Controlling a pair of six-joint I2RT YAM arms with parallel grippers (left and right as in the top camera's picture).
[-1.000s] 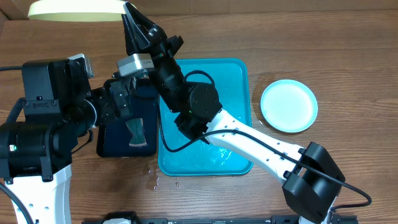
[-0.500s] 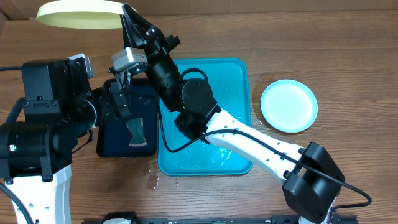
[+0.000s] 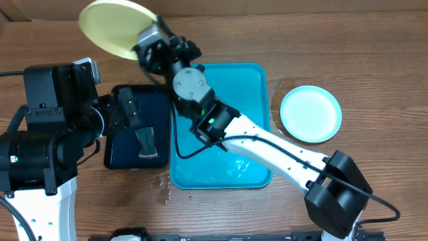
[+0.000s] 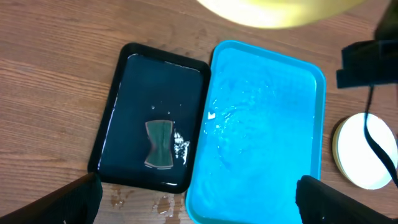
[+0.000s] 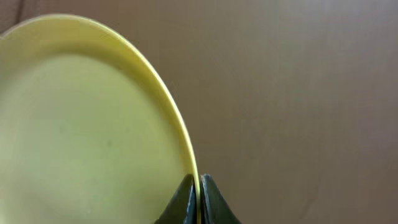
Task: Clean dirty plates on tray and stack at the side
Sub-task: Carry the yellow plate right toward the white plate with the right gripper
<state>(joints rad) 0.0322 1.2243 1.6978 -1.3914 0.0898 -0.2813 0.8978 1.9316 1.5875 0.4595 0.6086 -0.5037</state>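
Observation:
My right gripper [image 3: 148, 37] is shut on the rim of a pale yellow-green plate [image 3: 114, 27], holding it in the air beyond the far left corner of the turquoise tray [image 3: 257, 87]. In the right wrist view both fingertips [image 5: 186, 198] pinch the plate's edge [image 5: 81, 124]. A light blue plate [image 3: 310, 114] lies on the table right of the tray; in the left wrist view a yellow-green rim shows beneath this plate [image 4: 364, 152]. My left gripper [image 4: 199, 205] hangs open above the black tray, holding nothing. The tray [image 4: 261, 124] is wet and holds no plate.
A black tray [image 3: 120, 150] with water and a grey sponge-like piece [image 3: 145, 142] sits against the turquoise tray's left side. Water drops [image 3: 164, 191] lie on the wooden table near the trays' front corners. The right arm crosses over the turquoise tray.
The right gripper has swung and turned with the yellow-green plate, carrying it rightward and nearer; the plate now shows more of its face. The left arm has not moved.

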